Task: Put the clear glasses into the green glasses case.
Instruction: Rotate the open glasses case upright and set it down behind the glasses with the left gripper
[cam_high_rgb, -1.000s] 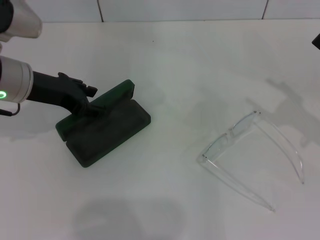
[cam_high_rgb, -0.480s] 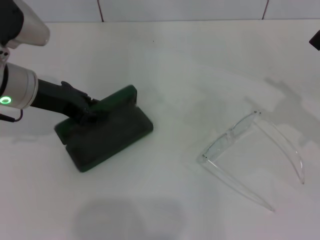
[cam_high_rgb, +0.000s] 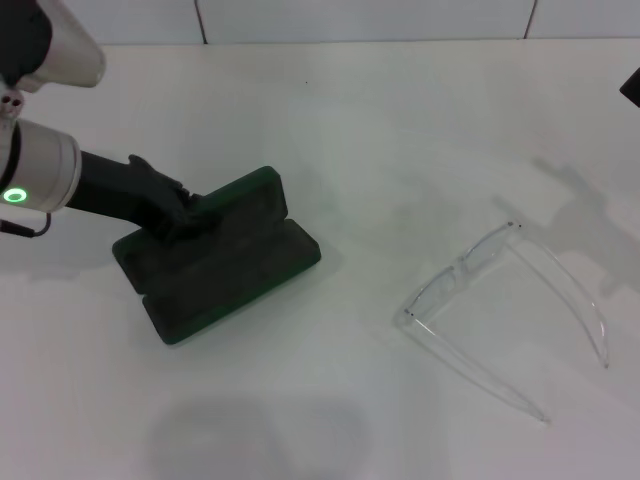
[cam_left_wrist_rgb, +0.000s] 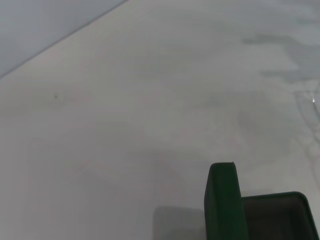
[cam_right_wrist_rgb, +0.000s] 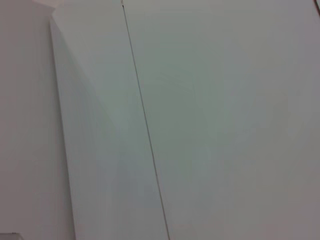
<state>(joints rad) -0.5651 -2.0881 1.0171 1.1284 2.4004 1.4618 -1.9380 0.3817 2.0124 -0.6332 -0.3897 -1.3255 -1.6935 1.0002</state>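
The green glasses case (cam_high_rgb: 235, 275) lies open on the white table at the left of the head view, lining up, lid toward the back. My left gripper (cam_high_rgb: 180, 215) reaches in from the left and is shut on the lid's edge. The left wrist view shows the lid's green rim (cam_left_wrist_rgb: 222, 200) and the dark lining (cam_left_wrist_rgb: 277, 217). The clear glasses (cam_high_rgb: 470, 268) lie on the table at the right, arms unfolded and pointing toward the front right, well apart from the case. Of my right arm only a dark corner (cam_high_rgb: 632, 85) shows at the right edge.
A white tiled wall (cam_high_rgb: 360, 18) runs along the back of the table. The white tabletop (cam_high_rgb: 380, 150) stretches between the case and the glasses. The right wrist view shows only a white wall with a seam (cam_right_wrist_rgb: 145, 125).
The left gripper has moved right with the case. The case has slid right and turned a little, and its lid has dropped flatter. The glasses have not moved.
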